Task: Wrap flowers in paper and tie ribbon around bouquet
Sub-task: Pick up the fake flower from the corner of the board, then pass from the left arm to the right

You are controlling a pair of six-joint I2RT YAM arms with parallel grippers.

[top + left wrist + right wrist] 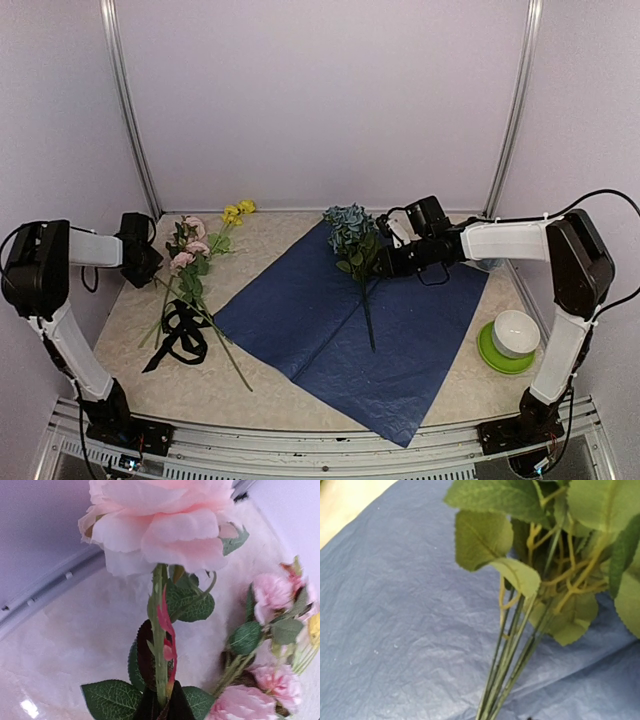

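Note:
The paper [300,320] lies spread flat on the table, dark blue face up. On it rests a blue-green bunch of flowers [350,228] with its stems pointing toward me. My right gripper [385,262] is at those stems [512,665], which run down between its jaws; the fingers themselves are out of the wrist frame. Pink and yellow flowers [200,245] lie left of the paper. In the left wrist view my left gripper [165,706] is shut on the stem [159,650] of a pink rose [160,525]. The black ribbon [180,335] lies in a heap below the pink flowers.
A white bowl [516,332] stands on a green plate [490,355] at the right edge. White walls and metal corner posts [130,110] close in the back and sides. More pink blooms [272,592] and leaves lie right of the held rose.

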